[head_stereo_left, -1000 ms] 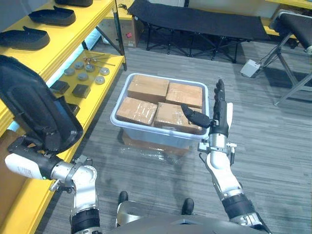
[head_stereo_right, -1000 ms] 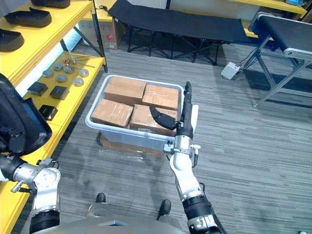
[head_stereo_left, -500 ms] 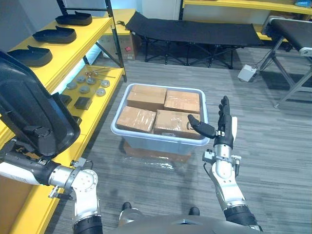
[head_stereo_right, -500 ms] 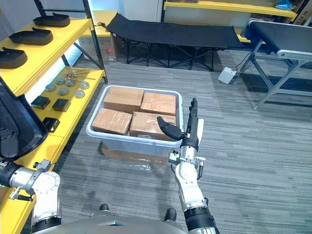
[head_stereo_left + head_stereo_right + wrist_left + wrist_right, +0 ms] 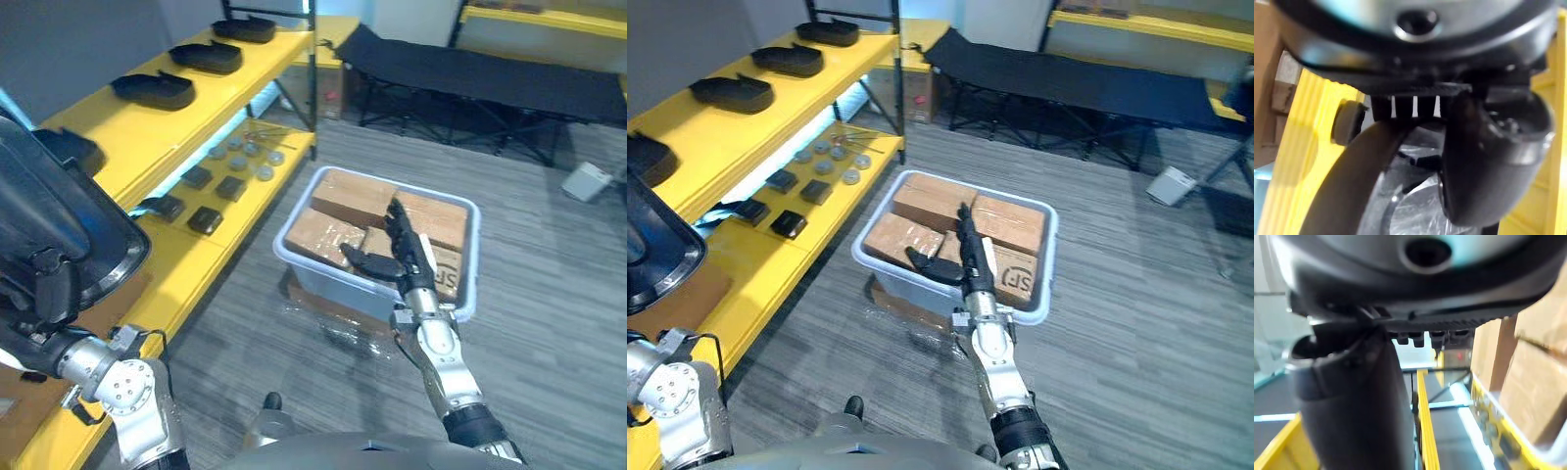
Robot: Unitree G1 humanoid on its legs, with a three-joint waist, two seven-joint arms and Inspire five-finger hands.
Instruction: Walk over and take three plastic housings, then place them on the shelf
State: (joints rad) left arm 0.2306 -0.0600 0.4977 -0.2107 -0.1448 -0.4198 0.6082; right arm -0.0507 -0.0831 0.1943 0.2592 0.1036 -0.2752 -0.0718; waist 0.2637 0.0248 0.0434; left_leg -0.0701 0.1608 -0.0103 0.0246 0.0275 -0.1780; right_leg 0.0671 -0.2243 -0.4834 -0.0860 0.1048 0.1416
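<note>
At the near left, a large black plastic housing (image 5: pixel 69 211) stands upright in the left hand (image 5: pixel 1488 166). The thumb curls over its rim. The fingers are hidden behind the shell, and the housing's left side is cut off at the edge of the head views.

Beyond it, a yellow shelf (image 5: pixel 127 137) runs toward the far left. Four more black housings (image 5: pixel 154 90) lie in a row on its upper tier, and the held one partly covers the nearest. On the lower tier sit four small black blocks (image 5: pixel 206 219). Farther along is a cluster of small grey discs (image 5: pixel 240 147), too small to count with certainty.

Mid-scene, the right hand (image 5: pixel 407 259) is held flat and empty, with its fingers straight and close together and its thumb stretched out to the left. It hovers above a pale plastic bin (image 5: pixel 901 282) that stands on a plastic-wrapped cardboard box. The bin holds four cardboard boxes (image 5: pixel 931 201), and the hand hides part of the near ones.

Far across the floor stands a black folding cot (image 5: pixel 490 73), with a small grey box (image 5: pixel 588 181) on the floor to its right.
</note>
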